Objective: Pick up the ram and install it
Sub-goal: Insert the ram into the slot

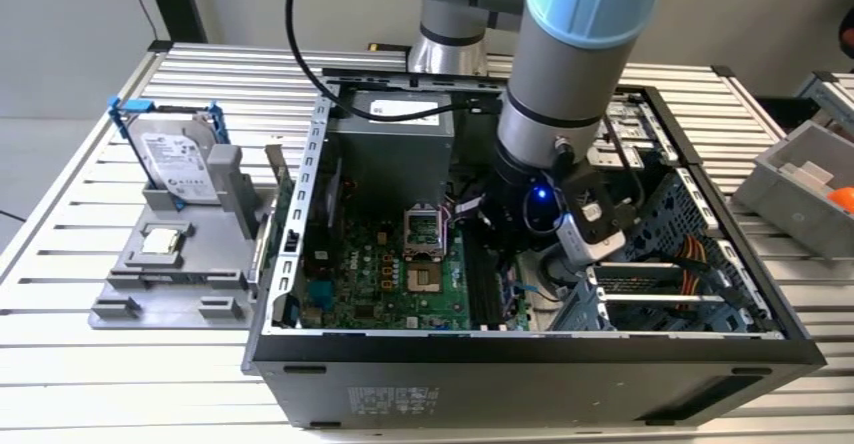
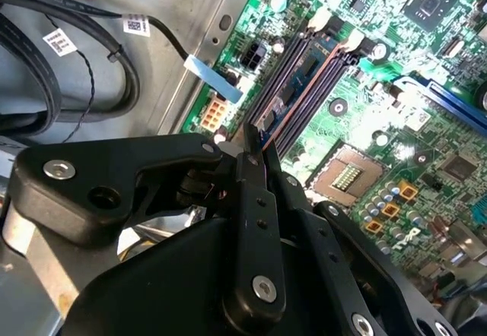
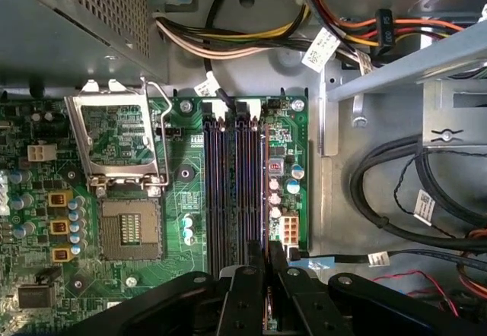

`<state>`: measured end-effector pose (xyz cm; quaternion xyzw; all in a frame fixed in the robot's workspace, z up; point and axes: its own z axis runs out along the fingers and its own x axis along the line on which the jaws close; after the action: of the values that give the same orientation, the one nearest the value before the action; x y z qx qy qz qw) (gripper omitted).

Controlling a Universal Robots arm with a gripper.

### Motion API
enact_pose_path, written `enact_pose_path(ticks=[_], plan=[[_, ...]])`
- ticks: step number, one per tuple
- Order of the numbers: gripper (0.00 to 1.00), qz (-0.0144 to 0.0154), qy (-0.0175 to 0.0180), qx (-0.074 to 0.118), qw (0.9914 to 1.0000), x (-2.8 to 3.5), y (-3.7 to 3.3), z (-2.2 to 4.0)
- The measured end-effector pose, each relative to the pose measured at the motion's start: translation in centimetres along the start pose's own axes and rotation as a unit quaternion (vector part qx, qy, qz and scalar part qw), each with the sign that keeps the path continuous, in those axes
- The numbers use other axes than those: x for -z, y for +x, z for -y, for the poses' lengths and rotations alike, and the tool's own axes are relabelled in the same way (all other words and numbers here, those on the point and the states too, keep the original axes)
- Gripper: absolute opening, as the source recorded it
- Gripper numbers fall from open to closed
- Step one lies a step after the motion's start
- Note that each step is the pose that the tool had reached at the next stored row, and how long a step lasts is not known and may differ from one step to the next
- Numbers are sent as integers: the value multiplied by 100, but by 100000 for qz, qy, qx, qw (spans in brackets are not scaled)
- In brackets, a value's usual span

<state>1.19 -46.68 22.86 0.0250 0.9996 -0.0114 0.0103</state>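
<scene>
The ram (image 3: 267,305), a thin dark stick seen edge-on, stands upright, pinched between the gripper's (image 3: 268,260) fingers, lengthwise in line with the motherboard's black slots (image 3: 234,191).

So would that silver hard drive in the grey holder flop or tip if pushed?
The hard drive looks like a rigid metal slab: probably stiff, and fairly heavy for its size. It stands on edge in the grey holder, so a sideways push might tip it.
</scene>
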Motion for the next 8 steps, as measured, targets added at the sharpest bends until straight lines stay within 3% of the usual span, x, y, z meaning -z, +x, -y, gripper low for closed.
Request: enact_pose_path(ticks=[8], plan=[[0,-1,116,8,100000,-42,1,-15]])
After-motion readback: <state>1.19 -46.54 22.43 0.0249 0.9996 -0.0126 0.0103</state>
